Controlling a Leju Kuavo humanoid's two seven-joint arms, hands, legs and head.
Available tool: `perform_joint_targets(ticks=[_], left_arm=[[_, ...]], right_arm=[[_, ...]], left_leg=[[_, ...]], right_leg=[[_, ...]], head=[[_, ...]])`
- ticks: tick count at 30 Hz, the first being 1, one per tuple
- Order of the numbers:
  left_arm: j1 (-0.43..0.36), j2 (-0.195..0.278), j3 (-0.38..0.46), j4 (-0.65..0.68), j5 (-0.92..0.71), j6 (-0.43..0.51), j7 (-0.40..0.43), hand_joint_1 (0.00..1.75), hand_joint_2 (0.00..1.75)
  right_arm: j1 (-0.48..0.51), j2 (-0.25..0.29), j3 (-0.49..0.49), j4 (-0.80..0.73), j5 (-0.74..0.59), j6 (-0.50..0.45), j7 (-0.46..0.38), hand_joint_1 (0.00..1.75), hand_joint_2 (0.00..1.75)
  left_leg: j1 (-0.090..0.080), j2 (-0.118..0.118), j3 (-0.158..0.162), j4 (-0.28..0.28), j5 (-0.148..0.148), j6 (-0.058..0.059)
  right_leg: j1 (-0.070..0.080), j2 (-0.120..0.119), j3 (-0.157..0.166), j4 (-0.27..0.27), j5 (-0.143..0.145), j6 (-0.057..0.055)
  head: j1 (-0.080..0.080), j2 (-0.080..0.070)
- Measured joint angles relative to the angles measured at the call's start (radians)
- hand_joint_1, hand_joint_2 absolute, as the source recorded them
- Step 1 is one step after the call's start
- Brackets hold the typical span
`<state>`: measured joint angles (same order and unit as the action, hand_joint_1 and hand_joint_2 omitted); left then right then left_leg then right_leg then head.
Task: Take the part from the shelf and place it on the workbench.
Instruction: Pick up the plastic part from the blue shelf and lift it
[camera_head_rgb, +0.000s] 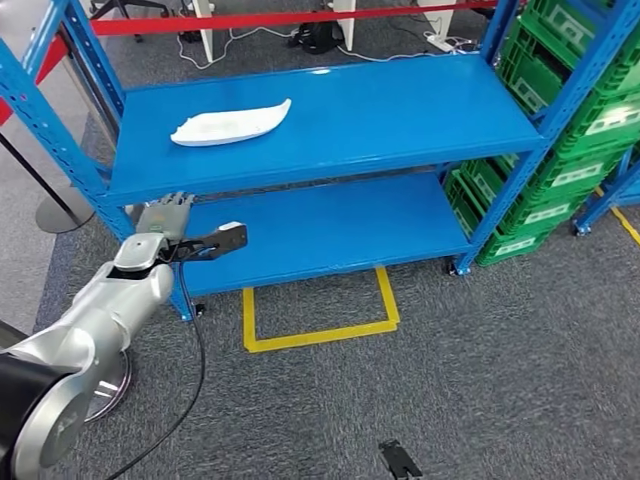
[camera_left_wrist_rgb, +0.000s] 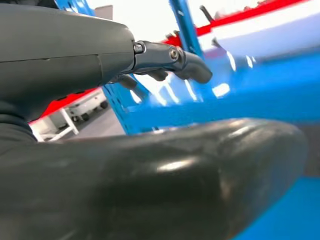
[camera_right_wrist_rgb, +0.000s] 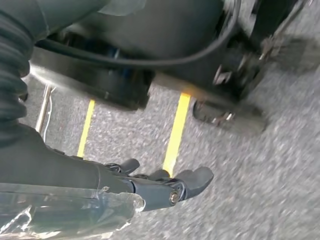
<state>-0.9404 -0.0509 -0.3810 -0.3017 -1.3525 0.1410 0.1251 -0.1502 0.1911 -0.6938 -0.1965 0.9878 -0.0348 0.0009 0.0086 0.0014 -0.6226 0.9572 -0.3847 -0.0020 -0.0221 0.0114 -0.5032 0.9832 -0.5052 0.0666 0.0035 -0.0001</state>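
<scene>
The part (camera_head_rgb: 230, 124) is a long white curved piece lying flat on the upper blue shelf board (camera_head_rgb: 392, 110), toward its left side. My left hand (camera_head_rgb: 167, 215) is raised at the shelf's left front post, just below the front edge of that board and short of the part. In the left wrist view its fingers (camera_left_wrist_rgb: 171, 57) are stretched out with nothing in them, facing the blue shelf frame. My right hand (camera_right_wrist_rgb: 158, 187) hangs over the grey carpet, fingers straight and holding nothing.
A lower blue shelf board (camera_head_rgb: 340, 225) lies bare under the upper one. Green crates (camera_head_rgb: 558, 130) fill the rack to the right. A yellow taped square (camera_head_rgb: 321, 315) marks the floor in front. A small black object (camera_head_rgb: 398, 458) lies on the carpet, and a stanchion base (camera_head_rgb: 53, 210) stands at left.
</scene>
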Motion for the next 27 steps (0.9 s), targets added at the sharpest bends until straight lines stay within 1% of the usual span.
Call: perform_joint_targets(ticks=[1,2,4,5,6,7,8,9,10,11,12,13,14,15,16,17,19,20,21,22,23,24,25,26,27], left_arm=[[-0.007,0.002,0.0,-0.001,0.0,0.003,0.0,0.0,0.0],[-0.008,0.004,0.0,-0.001,-0.001,0.004,0.0,0.0,0.0],[0.001,0.007,0.001,0.001,-0.001,0.003,-0.002,0.0,0.0],[0.007,0.008,0.001,0.002,-0.003,0.003,-0.003,0.0,0.0],[0.008,0.008,0.001,0.002,-0.005,0.004,-0.003,0.0,0.0],[0.006,0.008,0.001,0.002,-0.007,0.006,-0.003,0.0,0.0],[0.0,0.007,0.001,0.002,-0.009,0.007,-0.003,0.0,0.0],[-0.005,0.006,0.001,0.002,-0.01,0.008,-0.003,0.0,0.0],[-0.01,0.006,0.001,0.002,-0.011,0.009,-0.003,0.0,0.0],[-0.013,0.006,0.001,0.002,-0.012,0.009,-0.003,0.0,0.0],[-0.017,0.006,0.001,0.001,-0.015,0.01,-0.003,0.0,0.0],[-0.023,0.005,0.001,-0.001,-0.017,0.011,-0.003,0.0,0.0],[-0.03,0.005,0.001,-0.004,-0.018,0.013,-0.003,0.0,0.0],[-0.037,0.004,0.0,-0.007,-0.019,0.015,-0.003,0.0,0.0],[-0.04,0.003,0.0,-0.009,-0.019,0.016,-0.003,0.0,0.0],[-0.038,0.003,0.0,-0.009,-0.02,0.017,-0.003,0.0,0.0],[-0.023,0.002,0.0,-0.006,-0.02,0.018,-0.003,0.0,0.0],[-0.015,0.002,0.0,-0.005,-0.021,0.018,-0.003,0.0,0.0],[-0.01,0.003,0.0,-0.004,-0.022,0.018,-0.003,0.0,0.0],[-0.01,0.003,0.0,-0.003,-0.022,0.019,-0.003,0.0,0.0],[-0.014,0.003,0.0,-0.003,-0.023,0.019,-0.003,0.0,0.0],[-0.018,0.004,0.0,-0.003,-0.024,0.019,-0.003,0.0,0.0],[-0.021,0.006,0.0,-0.003,-0.025,0.02,-0.003,0.0,0.0],[-0.023,0.008,0.0,-0.003,-0.027,0.021,-0.003,0.0,0.0],[-0.025,0.009,0.0,-0.003,-0.027,0.022,-0.003,0.0,0.0]], right_arm=[[-0.004,0.0,0.0,0.0,0.0,0.0,0.0,0.0,1.75],[-0.006,0.0,0.0,0.0,0.0,0.0,0.0,0.0,1.75],[-0.005,0.0,0.0,0.0,0.0,0.0,0.0,0.0,1.75],[-0.004,0.0,0.0,0.0,0.0,0.0,0.0,0.0,1.75],[-0.002,0.0,0.0,0.0,0.0,0.0,0.0,0.0,1.75],[-0.001,0.0,0.0,0.0,0.0,0.0,0.0,0.0,1.75],[-0.001,0.0,0.0,0.0,0.0,0.0,0.0,0.0,1.75],[0.001,0.0,0.0,0.001,0.0,0.0,0.0,0.0,1.75],[0.001,0.0,0.0,0.001,0.0,0.0,0.0,0.0,1.75],[0.001,0.0,-0.001,0.001,0.001,0.0,0.0,0.0,1.75],[0.001,0.0,-0.001,0.001,0.001,0.0,0.0,0.0,1.75],[-0.002,0.0,-0.001,0.001,0.002,-0.001,-0.001,0.0,1.75],[-0.004,0.0,-0.001,0.001,0.002,-0.001,-0.001,0.0,1.75],[-0.006,0.0,-0.001,0.001,0.002,-0.002,-0.002,0.0,1.75],[-0.008,0.0,-0.001,0.001,0.002,-0.002,-0.002,0.0,1.75],[-0.007,0.0,-0.001,0.001,0.002,-0.003,-0.003,0.0,1.75],[-0.002,0.0,-0.001,0.001,0.002,-0.003,-0.003,0.0,1.75],[0.001,0.0,-0.001,0.001,0.002,-0.003,-0.002,0.0,1.75],[0.004,0.0,-0.001,0.001,0.002,-0.003,-0.002,0.0,1.75],[0.006,0.0,-0.001,0.001,0.002,-0.003,-0.002,0.0,1.75],[0.007,0.0,-0.001,0.001,0.002,-0.002,-0.002,0.0,1.75],[0.008,0.0,-0.001,0.002,0.002,-0.002,-0.002,0.0,1.75],[0.008,0.001,-0.001,0.002,0.002,-0.002,-0.002,0.0,1.75],[0.006,0.001,-0.001,0.002,0.002,-0.002,-0.002,0.0,1.75],[0.005,0.001,-0.001,0.003,0.002,-0.002,-0.002,0.0,1.75]], left_leg=[[0.001,-0.002,0.01,-0.001,-0.006,0.006],[0.001,-0.004,0.022,-0.003,-0.013,0.011],[-0.002,-0.006,0.046,-0.003,-0.031,0.017],[-0.004,-0.008,0.058,-0.003,-0.041,0.018],[-0.005,-0.009,0.069,-0.003,-0.05,0.019],[-0.006,-0.011,0.08,-0.003,-0.06,0.018],[-0.006,-0.013,0.092,-0.003,-0.069,0.017],[-0.008,-0.014,0.103,-0.002,-0.079,0.014],[-0.009,-0.016,0.112,-0.002,-0.088,0.01],[-0.011,-0.017,0.118,-0.001,-0.097,0.005],[-0.012,-0.017,0.122,-0.001,-0.103,-0.001],[-0.012,-0.018,0.125,-0.001,-0.107,-0.006],[-0.012,-0.017,0.126,0.003,-0.11,-0.01],[-0.012,-0.015,0.12,0.019,-0.113,-0.015],[-0.011,-0.014,0.105,0.053,-0.122,-0.022],[-0.01,-0.012,0.08,0.104,-0.14,-0.029],[-0.006,-0.011,0.015,0.226,-0.193,-0.041],[-0.004,-0.01,-0.015,0.265,-0.209,-0.044],[-0.002,-0.01,-0.035,0.275,-0.204,-0.045],[-0.001,-0.01,-0.043,0.252,-0.172,-0.045],[0.0,-0.009,-0.041,0.199,-0.117,-0.043],[0.0,-0.007,-0.036,0.132,-0.049,-0.041],[-0.002,-0.005,-0.028,0.071,0.0,-0.037],[-0.004,-0.003,-0.021,0.026,0.032,-0.032],[-0.006,-0.002,-0.018,0.004,0.041,-0.026]], right_leg=[[0.0,-0.002,-0.015,0.039,-0.015,0.002],[0.001,-0.004,-0.043,0.1,-0.039,0.003],[0.003,-0.005,-0.116,0.239,-0.092,0.003],[0.006,-0.005,-0.147,0.278,-0.107,0.002],[0.009,-0.005,-0.168,0.282,-0.101,-0.001],[0.011,-0.005,-0.175,0.249,-0.069,-0.006],[0.014,-0.005,-0.174,0.188,-0.012,-0.012],[0.018,-0.005,-0.169,0.123,0.052,-0.018],[0.02,-0.006,-0.159,0.065,0.096,-0.025],[0.023,-0.006,-0.15,0.031,0.124,-0.03],[0.025,-0.007,-0.145,0.018,0.126,-0.036],[0.025,-0.007,-0.137,0.014,0.116,-0.041],[0.024,-0.007,-0.132,0.014,0.116,-0.046],[0.021,-0.006,-0.124,0.009,0.112,-0.05],[0.017,-0.006,-0.112,0.001,0.109,-0.055],[0.014,-0.005,-0.099,-0.007,0.105,-0.057],[0.009,-0.002,-0.071,-0.018,0.092,-0.06],[0.007,0.0,-0.058,-0.021,0.083,-0.059],[0.006,0.003,-0.046,-0.022,0.075,-0.058],[0.005,0.004,-0.035,-0.022,0.066,-0.056],[0.004,0.005,-0.024,-0.022,0.058,-0.054],[0.004,0.005,-0.014,-0.022,0.05,-0.051],[0.005,0.007,-0.006,-0.02,0.043,-0.047],[0.006,0.008,-0.002,-0.017,0.035,-0.041],[0.007,0.009,0.0,-0.015,0.027,-0.035]], head=[[0.003,0.0],[0.005,0.0],[0.007,0.0],[0.007,0.0],[0.008,0.0],[0.008,0.0],[0.008,0.0],[0.008,0.0],[0.008,0.0],[0.008,0.0],[0.009,0.0],[0.009,0.0],[0.009,0.0],[0.009,0.0],[0.009,0.0],[0.008,0.0],[0.008,0.0],[0.008,0.0],[0.008,0.0],[0.008,0.0],[0.008,0.0],[0.008,0.0],[0.008,0.0],[0.007,0.0],[0.007,0.0]])
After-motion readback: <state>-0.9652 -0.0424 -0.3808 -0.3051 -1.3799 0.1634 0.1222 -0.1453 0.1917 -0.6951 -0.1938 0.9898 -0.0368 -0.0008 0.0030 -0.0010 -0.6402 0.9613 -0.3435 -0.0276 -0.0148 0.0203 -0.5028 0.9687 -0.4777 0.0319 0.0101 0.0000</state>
